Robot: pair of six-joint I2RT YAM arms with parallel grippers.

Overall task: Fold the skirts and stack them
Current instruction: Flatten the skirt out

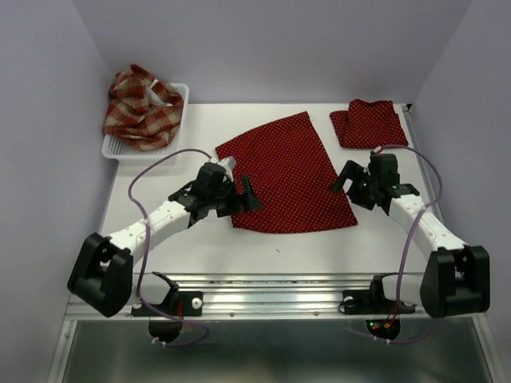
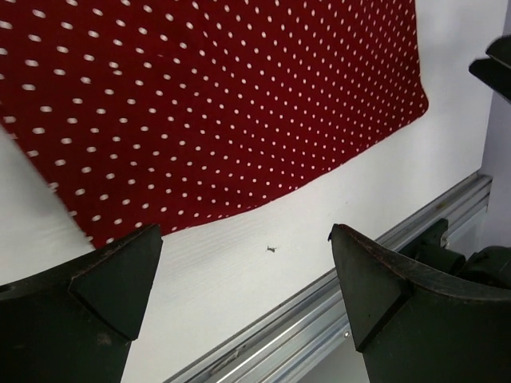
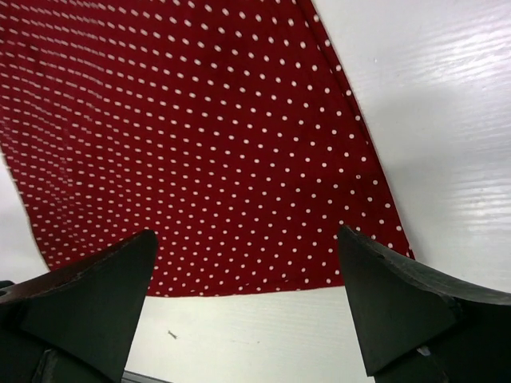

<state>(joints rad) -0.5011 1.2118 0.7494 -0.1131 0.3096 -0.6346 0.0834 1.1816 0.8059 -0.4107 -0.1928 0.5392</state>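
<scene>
When viewed from above, shows a spread polka-dot skirt (image 1: pixel 287 175) lying flat at mid-bench. Wider hem to the near side, narrower waist to the far side, long axis running near to far and leaning left at the far end. Shows also a folded polka-dot skirt (image 1: pixel 369 124) at the far right of the bench (image 1: pixel 200 255), and a plaid skirt (image 1: pixel 142 108) heaped unfolded in a mesh basket (image 1: pixel 112 148) at the far left. Puts the left claw (image 1: pixel 239 199) at the near-left hem corner and the right claw (image 1: pixel 351 185) just beside the right edge, close to the near-right corner. Both released, nothing between the fingers. Leaves each arm nearer its own end of the hem.

From the left wrist: left claw (image 2: pixel 243 239) gaping wide over bare bench (image 2: pixel 239 271), grasping nothing. Spread polka-dot skirt (image 2: pixel 223 104) directly ahead, curved hem running across just beyond the fingertips, one hem corner close past one finger. Metal rail (image 2: pixel 335 295) off to the near side.

From the right wrist: right claw (image 3: pixel 246 235) equally released and empty. Spread polka-dot skirt (image 3: pixel 200 144) filling the gap ahead, hem low between the fingers, side edge slanting down to a corner beside one finger.

Probably next: a pinch at each hem corner, then a fold along the long axis toward the waist.
</scene>
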